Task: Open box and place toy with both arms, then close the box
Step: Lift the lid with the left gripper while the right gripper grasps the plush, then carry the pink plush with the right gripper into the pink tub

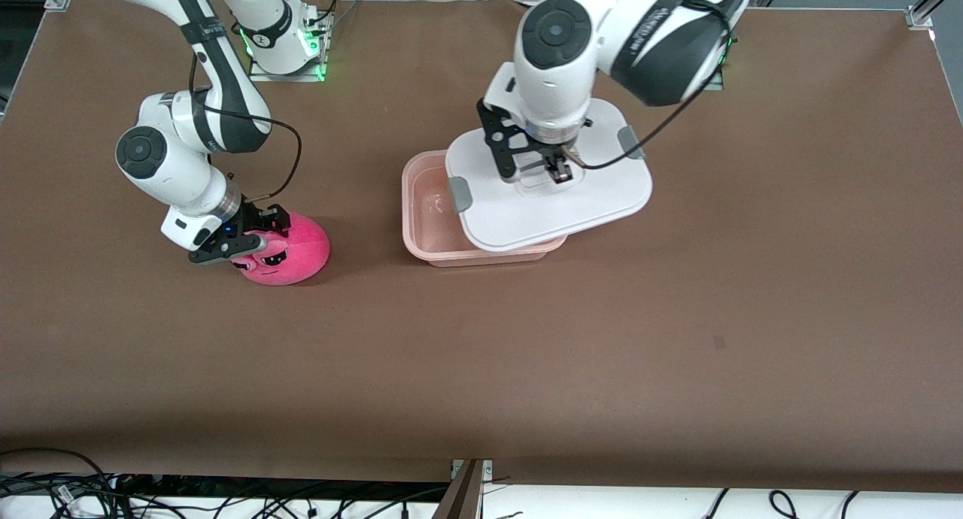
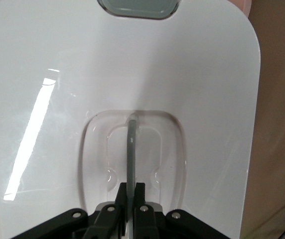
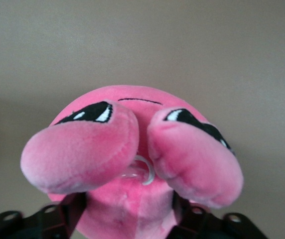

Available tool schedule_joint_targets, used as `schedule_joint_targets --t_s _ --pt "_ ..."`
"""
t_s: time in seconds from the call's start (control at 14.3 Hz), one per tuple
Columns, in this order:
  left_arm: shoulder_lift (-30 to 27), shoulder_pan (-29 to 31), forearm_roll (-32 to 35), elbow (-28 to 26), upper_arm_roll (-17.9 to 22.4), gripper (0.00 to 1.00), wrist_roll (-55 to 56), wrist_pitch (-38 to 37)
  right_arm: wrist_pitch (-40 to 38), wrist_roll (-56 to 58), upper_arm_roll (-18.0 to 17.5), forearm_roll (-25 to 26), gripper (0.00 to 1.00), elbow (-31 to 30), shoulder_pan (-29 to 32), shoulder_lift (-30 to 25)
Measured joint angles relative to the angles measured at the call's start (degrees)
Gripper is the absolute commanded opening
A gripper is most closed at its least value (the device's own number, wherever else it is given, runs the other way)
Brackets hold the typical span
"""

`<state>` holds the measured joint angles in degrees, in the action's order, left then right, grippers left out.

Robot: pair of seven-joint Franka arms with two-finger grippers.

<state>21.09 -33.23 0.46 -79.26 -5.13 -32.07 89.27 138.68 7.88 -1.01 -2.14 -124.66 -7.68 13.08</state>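
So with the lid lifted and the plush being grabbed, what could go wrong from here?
The left gripper pinches only the thin handle, so the lid could swing or slip. The lid hangs over much of the box, leaving a narrow opening; the toy might catch its edge. The right gripper is closing on soft plush near the top, so the toy could sag out when lifted.

Brown table, black cables below its near edge

lid covers most of box; narrow gap open.
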Motion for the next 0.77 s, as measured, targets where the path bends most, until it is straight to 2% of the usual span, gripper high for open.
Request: schedule_joint_targets --t_s 0.07,0.35,0.63,0.77 --pt "-0.7 1.74 -0.04 0.05 0.05 0.0 -1.1 -2.04 0.04 0.06 0.01 0.0 0.0 0.03 0.0 -0.02" --pt "-4.34 12.17 -0.06 0.11 0.57 0.0 -10.52 -10.7 -0.03 0.56 0.02 0.01 0.0 0.36 0.01 -0.09" --pt "-4.91 22.83 0.82 -0.02 0.93 0.0 -25.37 -12.92 -1.58 7.66 -0.59 0.04 0.0 2.38 -0.08 -0.22" --pt "-4.89 26.38 3.44 -0.1 1.0 0.0 -30.33 -13.87 -6.44 10.21 -1.33 0.07 0.0 5.73 -0.36 -0.4"
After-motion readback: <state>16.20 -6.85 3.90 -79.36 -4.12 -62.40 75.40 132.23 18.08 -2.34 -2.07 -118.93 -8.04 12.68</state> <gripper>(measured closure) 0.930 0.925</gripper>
